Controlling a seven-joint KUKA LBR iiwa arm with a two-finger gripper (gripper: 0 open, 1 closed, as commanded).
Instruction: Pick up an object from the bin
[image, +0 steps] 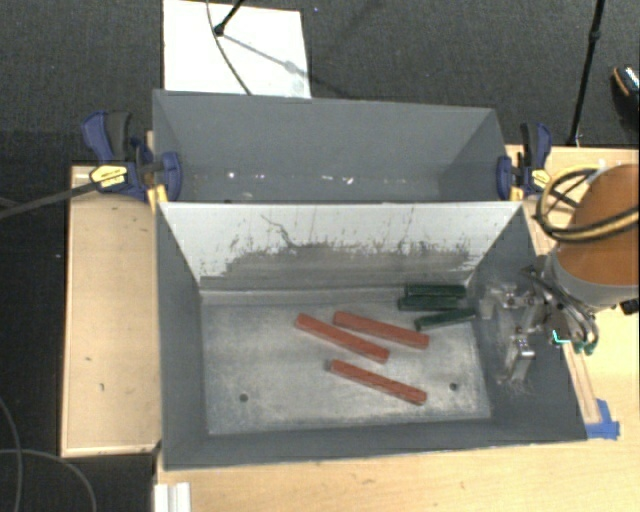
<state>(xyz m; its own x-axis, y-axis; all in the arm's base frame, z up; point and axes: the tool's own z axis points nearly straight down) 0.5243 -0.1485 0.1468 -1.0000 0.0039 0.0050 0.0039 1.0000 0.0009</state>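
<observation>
Over the right-hand slope of the grey metal bin (330, 140) my pincer (517, 360) is hanging, just beside the floor's right edge. I am seeing nothing gripped in it, and I cannot tell whether it is open or closed. The bin is sheet metal with sloped walls and a flat floor. The back wall is showing scratches and scuffs, and the floor is looking dull and speckled. My orange cover (610, 240) is sitting above the pincer, smooth and rounded.

Three reddish-brown bars are lying flat mid-floor, long, thin and straight-edged. The upper bar (380, 328) and the middle bar (342, 338) are lying close side by side, maybe touching. The front bar (375, 382) is lying apart from them, nearer the front wall. All three are slanting down to the right.

Three dark green pieces are lying at the floor's back right, nearest my pincer. The back green piece (433, 296) is against the back wall's foot, and the middle and lower green pieces are just beside it. They are shorter and darker than the bars, and I cannot tell what kind of thing they are.

I am judging the lower green piece the likely pick. I should be coming in leftward off the slope, squaring across its narrow width, and keeping clear of its neighbour and the wall.
</observation>
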